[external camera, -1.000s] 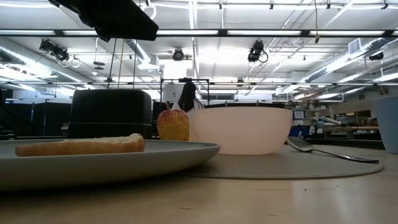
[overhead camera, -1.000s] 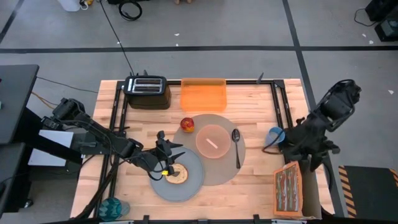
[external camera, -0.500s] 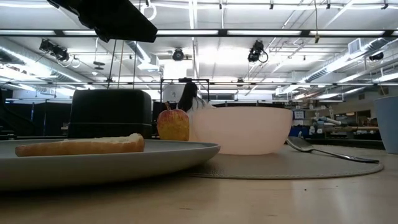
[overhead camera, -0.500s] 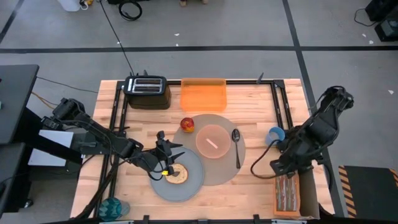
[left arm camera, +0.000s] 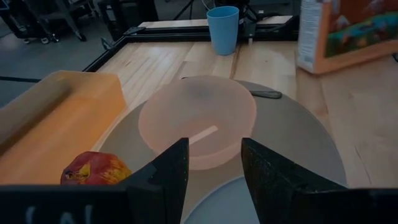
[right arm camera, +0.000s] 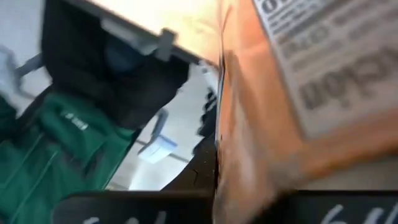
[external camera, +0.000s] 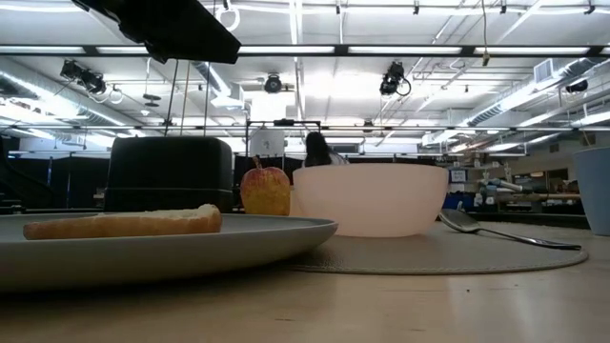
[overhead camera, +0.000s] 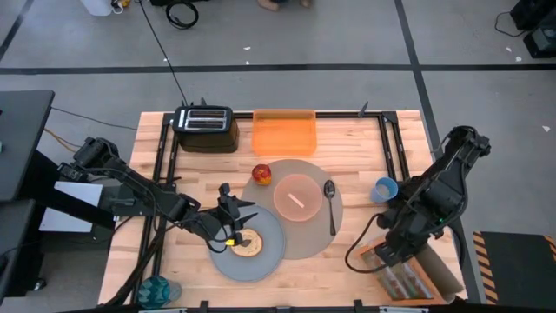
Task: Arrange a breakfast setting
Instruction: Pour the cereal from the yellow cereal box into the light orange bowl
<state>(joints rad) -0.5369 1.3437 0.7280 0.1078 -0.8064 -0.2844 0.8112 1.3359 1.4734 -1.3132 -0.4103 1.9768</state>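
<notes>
The large round grey-brown placemat lies at the centre of the high view, and a smaller grey plate overlaps its lower-left edge. On the plate sits a browned bagel, ring-shaped with a pale centre (in the low view it shows as a flat golden slab at the left). A red apple with yellow flecks rests at the mat's upper-left rim, just beside a translucent pink bowl in the mat's middle. A metal spoon lies lengthwise right of the bowl, bowl end upward. A small blue cup stands upright off the mat, to the right.

The left gripper hovers at the plate's upper-left edge, its fingers spread apart around nothing. The right gripper is at the lower right over a printed box; its fingers are almost closed.
</notes>
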